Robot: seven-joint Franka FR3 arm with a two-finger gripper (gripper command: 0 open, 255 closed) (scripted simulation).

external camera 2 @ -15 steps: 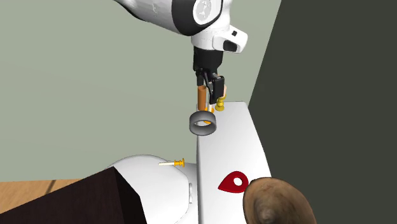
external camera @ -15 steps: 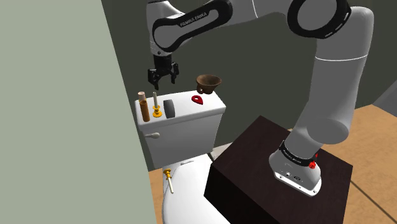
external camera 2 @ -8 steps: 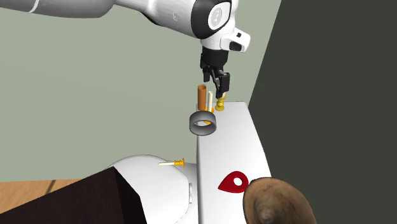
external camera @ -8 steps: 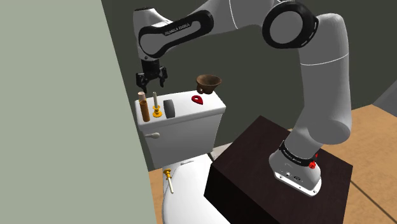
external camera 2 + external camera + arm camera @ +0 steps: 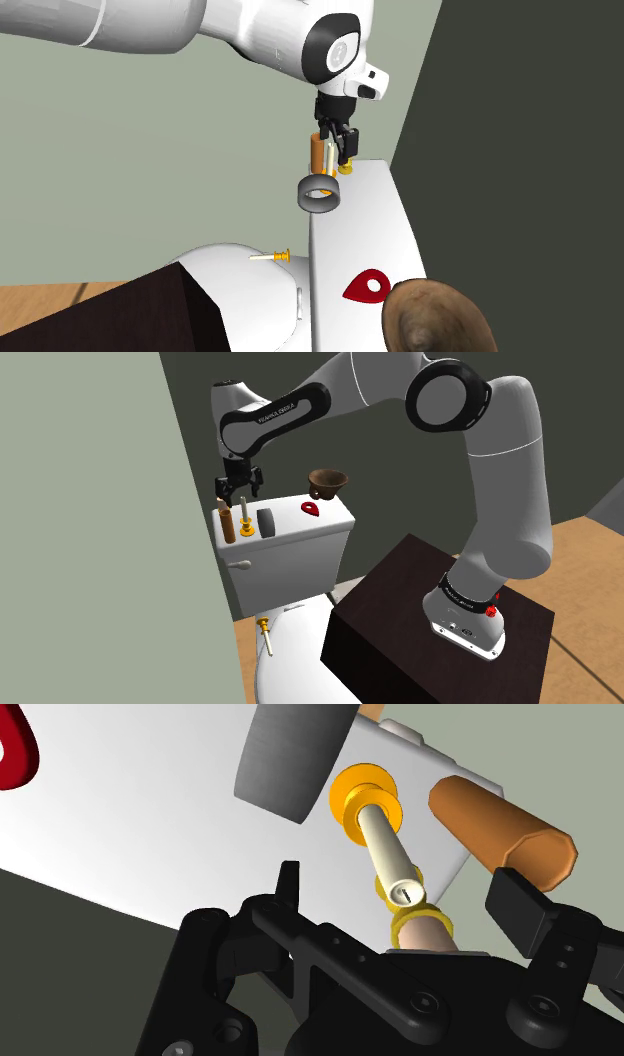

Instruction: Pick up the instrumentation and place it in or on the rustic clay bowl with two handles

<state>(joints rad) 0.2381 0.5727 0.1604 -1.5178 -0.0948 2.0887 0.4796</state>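
— Alignment?
— My gripper hangs with fingers wide, straight above the cream-and-gold instrument, upright on the toilet tank lid.
— Axis?
— Vertical, pointing up between my fingers; I'd judge a straight descent.

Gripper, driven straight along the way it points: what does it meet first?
Probably the tip of the upright cream rod on its yellow base, lined up under the open gripper; depth is unclear.
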